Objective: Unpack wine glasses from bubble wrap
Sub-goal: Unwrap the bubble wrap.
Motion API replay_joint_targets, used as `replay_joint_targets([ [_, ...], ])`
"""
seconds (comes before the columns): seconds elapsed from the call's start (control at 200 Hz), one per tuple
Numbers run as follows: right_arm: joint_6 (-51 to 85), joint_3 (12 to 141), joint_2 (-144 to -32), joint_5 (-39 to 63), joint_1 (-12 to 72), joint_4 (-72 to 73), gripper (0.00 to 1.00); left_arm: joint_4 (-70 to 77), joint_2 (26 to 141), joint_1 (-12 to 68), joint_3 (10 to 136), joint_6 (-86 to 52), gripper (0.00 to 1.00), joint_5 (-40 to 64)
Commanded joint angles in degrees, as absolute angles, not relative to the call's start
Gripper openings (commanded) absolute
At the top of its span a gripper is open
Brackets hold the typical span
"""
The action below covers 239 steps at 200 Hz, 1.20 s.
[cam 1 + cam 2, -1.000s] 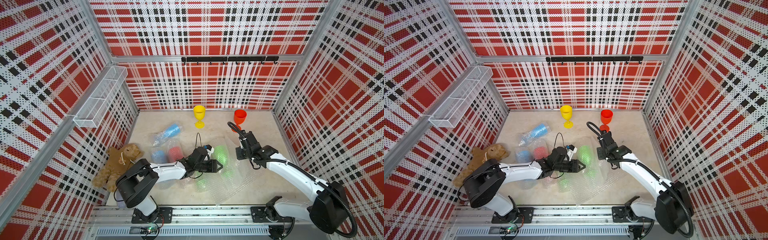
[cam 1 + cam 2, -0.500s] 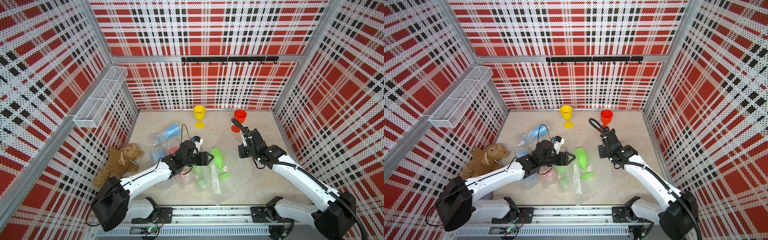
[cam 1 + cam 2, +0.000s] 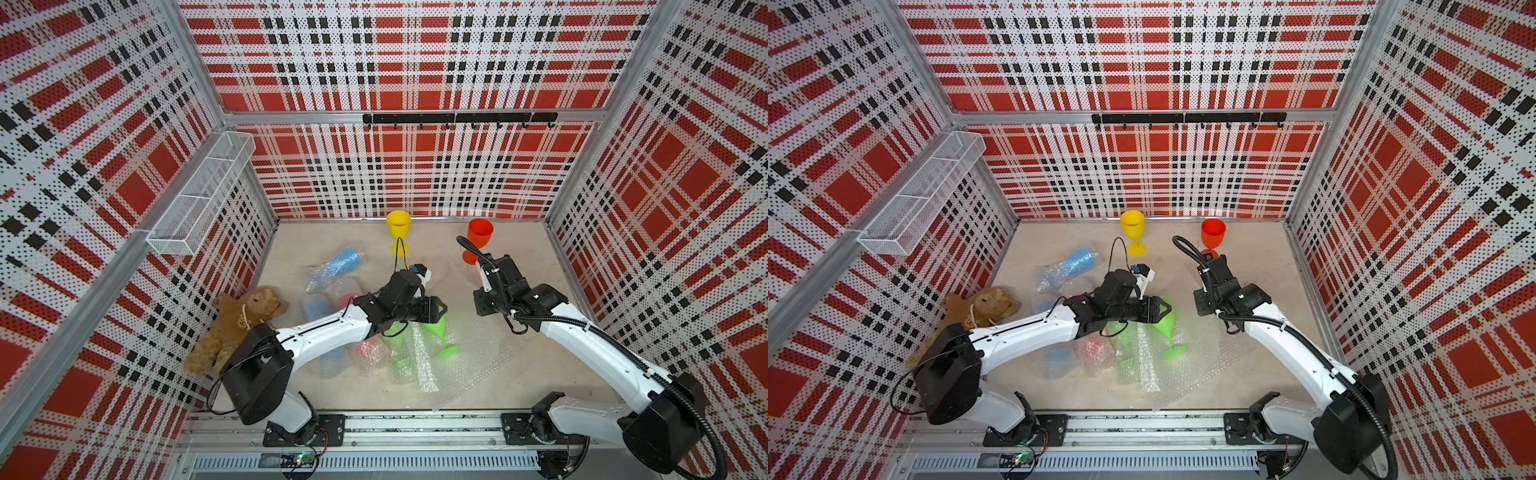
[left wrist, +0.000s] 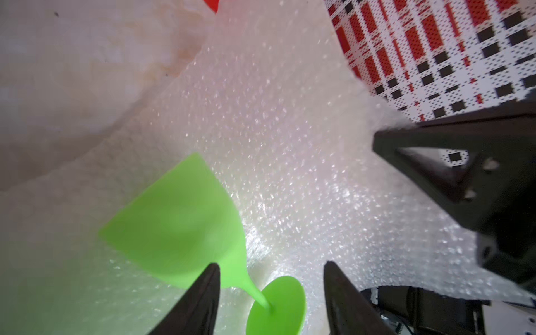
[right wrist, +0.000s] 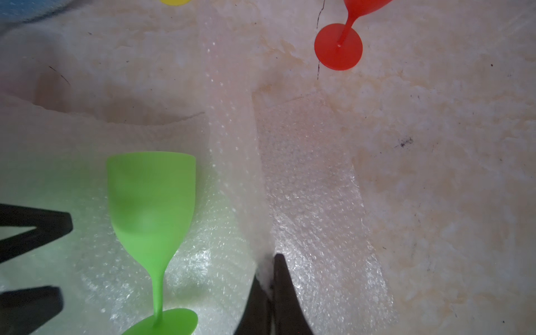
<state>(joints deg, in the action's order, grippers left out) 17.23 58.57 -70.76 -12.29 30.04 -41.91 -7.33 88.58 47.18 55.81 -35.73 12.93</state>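
Note:
A bare green wine glass [image 3: 441, 334] lies on its side on an opened sheet of bubble wrap [image 3: 490, 365], foot [image 4: 277, 306] toward the front. My left gripper [image 4: 271, 264] hangs open well above it, without touching it; in a top view the left gripper [image 3: 1156, 309] covers the bowl. My right gripper [image 5: 269, 261] is shut on a raised fold of that bubble wrap [image 5: 232, 145], to the right of the glass. Yellow [image 3: 398, 232] and red [image 3: 480, 239] wine glasses stand upright at the back. Several more lie wrapped at the left [image 3: 338, 266].
A brown teddy bear [image 3: 241, 320] lies against the left wall. Wrapped blue [image 3: 316, 309], red [image 3: 365, 349] and green [image 3: 395, 349] bundles crowd under my left arm. A wire basket [image 3: 199, 199] hangs on the left wall and a hook rail [image 3: 457, 118] on the back wall.
The green glass has come out of its wrap and now lies bare. My left gripper rose, then moved right over its bowl. The right gripper kept its pinch on the sheet.

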Motion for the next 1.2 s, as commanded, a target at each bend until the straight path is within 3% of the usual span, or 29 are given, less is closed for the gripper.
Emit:
replay_joint_targets([
  [0.0,20.00,58.48,-72.75,-17.33,29.07,-41.83,0.00,-6.16,87.23,46.94,52.72,-36.16,0.56,11.87],
  [0.165,23.56,54.84,-77.79,-21.32,25.03,-37.55,0.02,-4.24,82.18,45.80,46.45,-37.61,0.55,11.43],
  [0.256,24.21,53.45,-81.59,-21.42,22.79,-34.31,0.18,-3.83,81.48,45.70,44.31,-37.58,0.55,11.73],
  [0.361,24.92,52.67,-86.95,-22.10,21.68,-31.05,0.26,-3.43,82.40,45.45,43.34,-37.18,0.55,11.57],
  [0.721,30.33,49.89,-95.60,-17.55,17.46,-25.40,0.15,-5.93,86.51,44.00,46.20,-34.01,0.55,7.88],
  [1.037,39.06,41.20,-85.43,-18.51,17.31,-26.35,0.15,-9.83,91.20,43.42,51.66,-31.82,0.54,3.63],
  [1.112,40.02,40.17,-82.04,-18.31,17.30,-26.89,0.18,-10.38,91.92,43.33,53.00,-31.58,0.54,3.56],
  [1.192,39.42,42.06,-78.86,-20.24,17.37,-30.13,0.29,-10.89,91.97,43.33,54.22,-31.39,0.55,3.80],
])
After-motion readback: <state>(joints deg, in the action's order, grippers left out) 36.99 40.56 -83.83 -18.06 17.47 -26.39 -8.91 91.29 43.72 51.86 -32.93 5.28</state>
